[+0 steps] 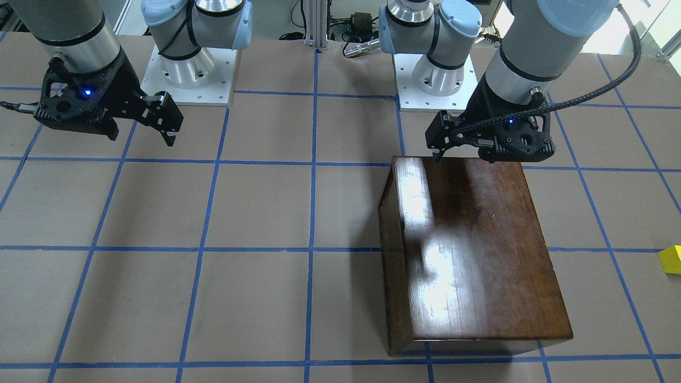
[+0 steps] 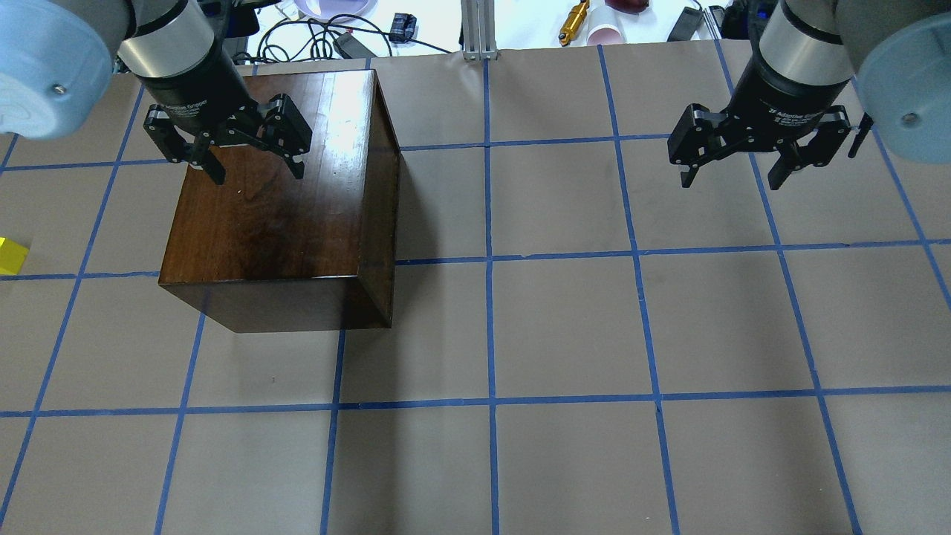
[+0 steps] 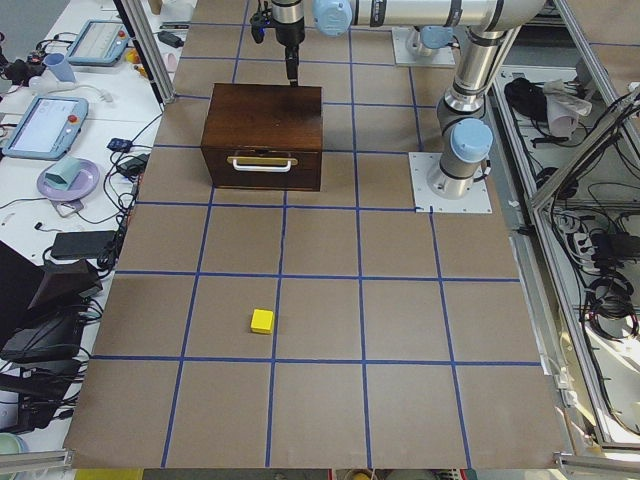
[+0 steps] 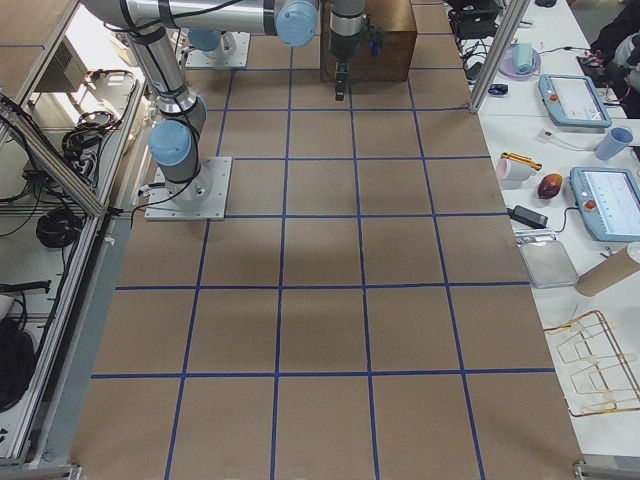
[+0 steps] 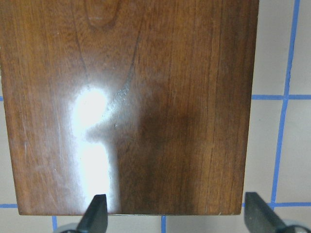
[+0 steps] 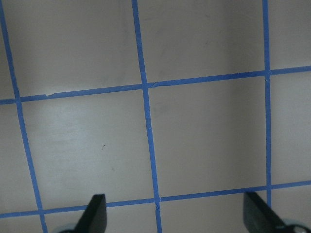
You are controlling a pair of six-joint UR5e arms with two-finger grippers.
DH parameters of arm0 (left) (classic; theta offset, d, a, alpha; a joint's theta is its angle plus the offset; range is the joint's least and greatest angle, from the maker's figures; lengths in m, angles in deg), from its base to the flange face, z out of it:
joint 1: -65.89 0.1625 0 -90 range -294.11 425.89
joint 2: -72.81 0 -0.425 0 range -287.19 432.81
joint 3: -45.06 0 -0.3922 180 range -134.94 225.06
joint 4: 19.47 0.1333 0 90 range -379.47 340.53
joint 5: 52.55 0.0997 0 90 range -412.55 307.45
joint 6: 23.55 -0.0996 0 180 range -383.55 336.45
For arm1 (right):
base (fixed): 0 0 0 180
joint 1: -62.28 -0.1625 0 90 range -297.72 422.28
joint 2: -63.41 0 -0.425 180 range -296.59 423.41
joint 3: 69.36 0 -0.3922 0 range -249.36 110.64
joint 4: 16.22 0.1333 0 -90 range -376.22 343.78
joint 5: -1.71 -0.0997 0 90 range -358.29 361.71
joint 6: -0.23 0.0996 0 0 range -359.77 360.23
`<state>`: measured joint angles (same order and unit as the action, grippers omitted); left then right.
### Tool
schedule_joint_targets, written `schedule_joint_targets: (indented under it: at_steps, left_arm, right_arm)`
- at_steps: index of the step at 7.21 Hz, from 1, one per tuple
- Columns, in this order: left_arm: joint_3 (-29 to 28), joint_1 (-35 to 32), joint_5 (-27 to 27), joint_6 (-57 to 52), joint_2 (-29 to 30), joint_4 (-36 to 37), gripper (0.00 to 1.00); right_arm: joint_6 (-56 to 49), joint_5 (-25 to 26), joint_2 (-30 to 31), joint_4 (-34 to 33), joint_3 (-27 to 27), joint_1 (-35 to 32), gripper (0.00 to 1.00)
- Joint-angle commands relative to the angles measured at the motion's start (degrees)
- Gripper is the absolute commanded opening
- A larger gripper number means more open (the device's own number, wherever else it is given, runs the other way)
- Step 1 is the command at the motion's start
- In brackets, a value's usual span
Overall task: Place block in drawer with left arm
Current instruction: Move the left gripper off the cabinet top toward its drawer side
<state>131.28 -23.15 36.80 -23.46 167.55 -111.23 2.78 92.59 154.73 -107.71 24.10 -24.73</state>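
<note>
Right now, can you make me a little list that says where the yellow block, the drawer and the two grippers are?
block: yellow cube on the table, well apart from the box, on its drawer-front side
drawer: shut, its pull facing the block
box: dark glossy wood, standing on the table
left gripper: open, empty, above the box top
right gripper: open, empty, above bare table
task: block not yet picked up

Block (image 1: 671,259) clipped at view's edge
</note>
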Motion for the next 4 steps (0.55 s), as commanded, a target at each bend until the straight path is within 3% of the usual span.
schedule_joint_targets:
  at_steps: [1, 4]
  left_arm:
    - [0.0, 0.1, 0.0, 0.0, 0.0, 0.0, 1.0]
    - [-0.1, 0.5, 0.0, -0.8, 0.0, 0.0, 1.0]
  right_arm:
    - [0.0, 0.0, 0.0, 0.0, 0.0, 0.0, 1.0]
    - [0.0, 0.0, 0.0, 0.0, 0.0, 0.0, 1.0]
